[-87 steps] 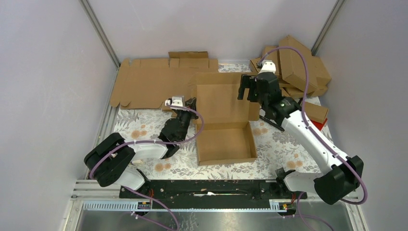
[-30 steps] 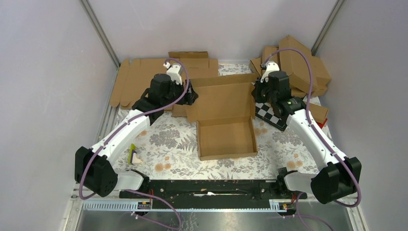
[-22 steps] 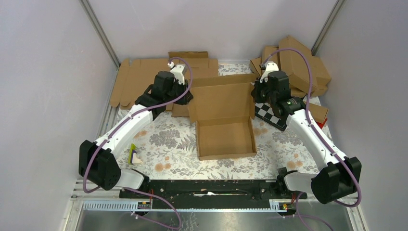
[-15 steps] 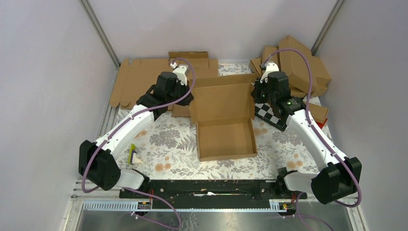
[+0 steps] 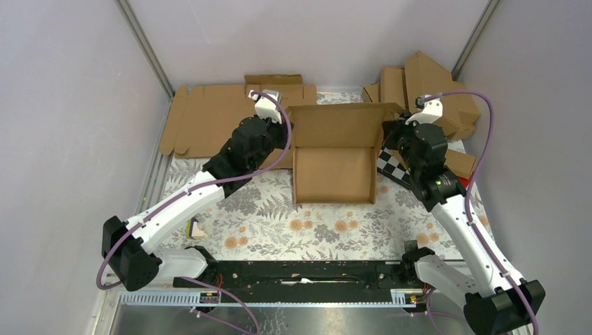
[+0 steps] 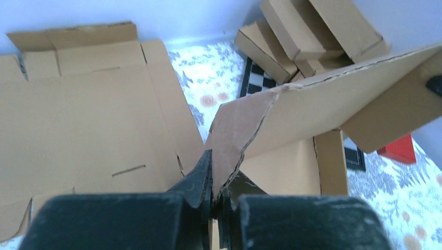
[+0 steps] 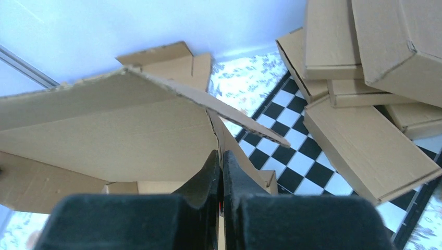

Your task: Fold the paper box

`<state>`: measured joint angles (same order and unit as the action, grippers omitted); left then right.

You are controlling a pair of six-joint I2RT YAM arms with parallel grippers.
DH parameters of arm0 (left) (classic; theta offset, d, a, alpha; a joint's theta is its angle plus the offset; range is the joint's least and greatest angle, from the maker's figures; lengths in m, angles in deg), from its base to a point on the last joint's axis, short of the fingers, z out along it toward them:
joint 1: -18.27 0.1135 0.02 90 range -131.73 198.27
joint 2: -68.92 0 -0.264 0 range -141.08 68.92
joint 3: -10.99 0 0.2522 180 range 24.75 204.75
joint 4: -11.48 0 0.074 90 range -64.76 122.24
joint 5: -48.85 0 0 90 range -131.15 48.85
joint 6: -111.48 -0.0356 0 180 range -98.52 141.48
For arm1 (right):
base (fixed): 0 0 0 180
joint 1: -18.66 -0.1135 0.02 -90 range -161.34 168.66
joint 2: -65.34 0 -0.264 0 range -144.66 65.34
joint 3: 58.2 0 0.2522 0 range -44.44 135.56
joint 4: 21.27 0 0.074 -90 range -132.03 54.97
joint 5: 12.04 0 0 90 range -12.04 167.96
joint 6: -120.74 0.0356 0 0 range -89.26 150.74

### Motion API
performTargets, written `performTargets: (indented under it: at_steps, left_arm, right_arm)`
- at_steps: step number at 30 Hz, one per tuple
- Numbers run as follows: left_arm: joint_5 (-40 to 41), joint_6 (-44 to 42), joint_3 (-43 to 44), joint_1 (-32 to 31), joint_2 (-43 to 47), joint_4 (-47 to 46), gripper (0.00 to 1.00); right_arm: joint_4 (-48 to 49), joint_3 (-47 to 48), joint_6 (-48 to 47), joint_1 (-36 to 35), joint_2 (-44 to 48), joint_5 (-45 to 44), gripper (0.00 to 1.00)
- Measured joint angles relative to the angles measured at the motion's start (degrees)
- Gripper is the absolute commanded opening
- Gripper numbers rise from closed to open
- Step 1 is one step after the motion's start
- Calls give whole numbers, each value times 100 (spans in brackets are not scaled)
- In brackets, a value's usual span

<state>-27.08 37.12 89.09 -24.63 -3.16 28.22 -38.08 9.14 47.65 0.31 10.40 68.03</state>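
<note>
We are holding the paper box (image 5: 334, 150) near the middle of the tabletop (image 5: 279, 216), towards its far side, with both arms reaching in from either side. Its shallow tray (image 5: 334, 174) is hanging above the flowered cloth with the open side up, and its lid (image 5: 338, 124) is standing raised along the far edge, leaning over the tray.

Our left pincer (image 5: 285, 132) is gripping the lid's left end. In the left wrist view its fingers (image 6: 200, 174) are pressing together on the ragged edge of a side flap, with only the thickness of the cardboard between them. Our right pincer (image 5: 386, 132) is doing the same at the lid's right end, its fingers (image 7: 211, 166) closing tight on the thin flap edge there.

Flat cardboard sheets (image 5: 216, 118) are lying along the far left of the tabletop, just behind our left arm. A pile of folded boxes (image 5: 433, 91) is sitting in the far right corner. The checkered board (image 5: 392, 166) is lying just to the right of the tray, partly under our right arm and reaching under the pile.
</note>
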Motion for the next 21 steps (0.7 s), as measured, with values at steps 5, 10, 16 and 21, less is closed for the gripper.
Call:
performTargets:
  at_steps: [5,10,16,21]
  left_arm:
    - [479,-24,81,-22,-7,-144,0]
    - [990,-96,87,83,-7,-275,0]
    - [1152,-109,483,680,-131,7,0]
    - [1172,-61,715,1043,-289,111,0]
  right_arm:
    - [564,-63,299,-39,-116,50,0]
    - [1305,-212,527,-249,-621,15,0]
    - [1755,192,498,-872,-1554,-313,0]
    - [2055,627,426,-1078,-2131,-483,0]
